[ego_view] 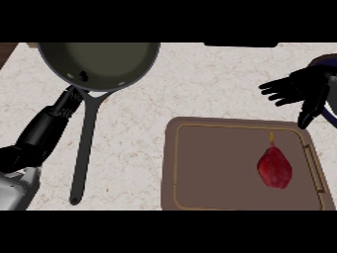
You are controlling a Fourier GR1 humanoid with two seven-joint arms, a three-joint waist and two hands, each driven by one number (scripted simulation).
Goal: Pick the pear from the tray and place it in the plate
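the light falls soft and even. the pale counter (200, 84) up and left of the tray (200, 168) is the brightest surface here. the tray itself looks matte, a dull brown, and the pear (274, 167) on it is a deep, dim red. left of the tray, the frying pan (102, 62) has a lighter grey rim around a dim olive bowl.

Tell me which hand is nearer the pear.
Right. The right hand is just beyond the tray, up-right of the pear; the left hand lies far to its left beside the pan handle.
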